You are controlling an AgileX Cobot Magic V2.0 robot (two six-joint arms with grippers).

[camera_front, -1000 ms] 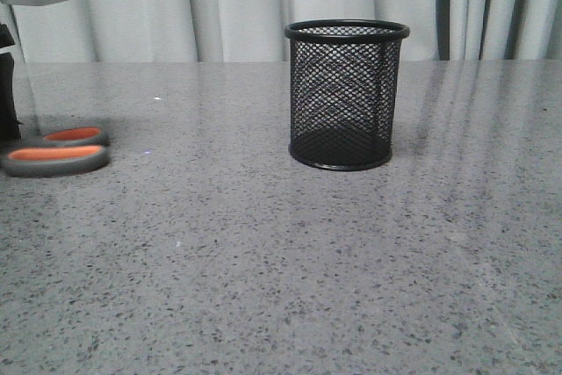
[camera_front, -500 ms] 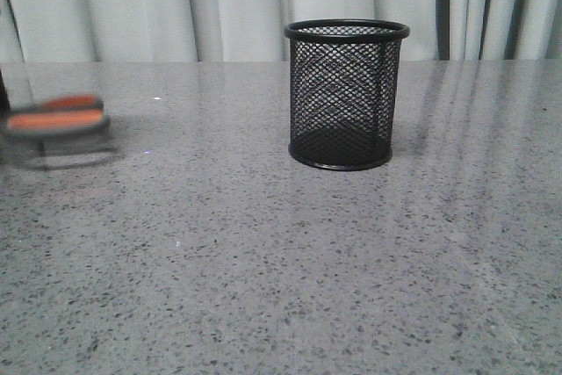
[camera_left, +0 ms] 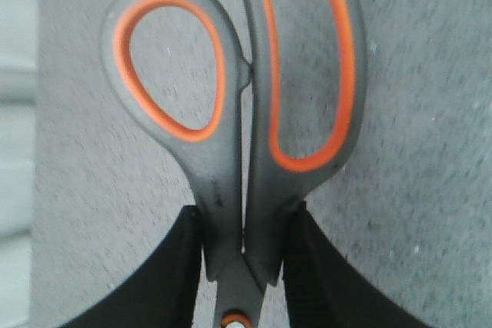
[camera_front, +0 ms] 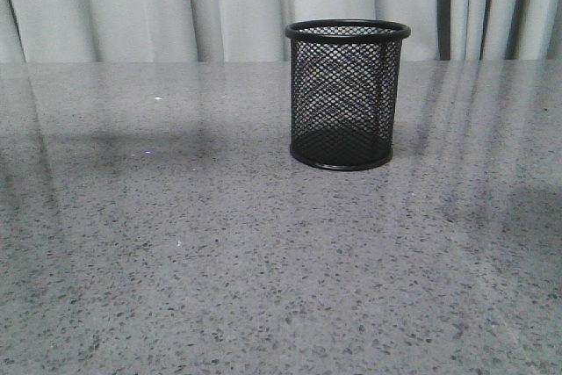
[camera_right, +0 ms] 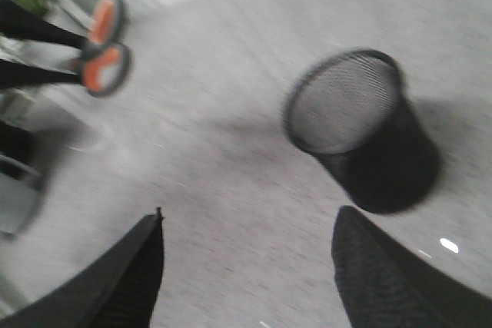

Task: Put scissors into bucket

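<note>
1. Scissors [camera_left: 244, 136] have left the front view; they were at the table's [camera_front: 263, 261] left edge before.
2. Left claw [camera_left: 244, 266] is clamped on them, lifted above the table.
3. Right claw [camera_right: 246, 266] stands apart, near the bucket [camera_front: 346, 94].

No text, label, brand, number or sign can be read in any of the views. The scissors [camera_left: 238, 128] carry no readable print on their handles, the bucket [camera_front: 347, 94] shows only plain mesh, and the tabletop [camera_front: 263, 270] has just its speckled pattern. The right wrist view is too blurred to make out any small marking.
</note>
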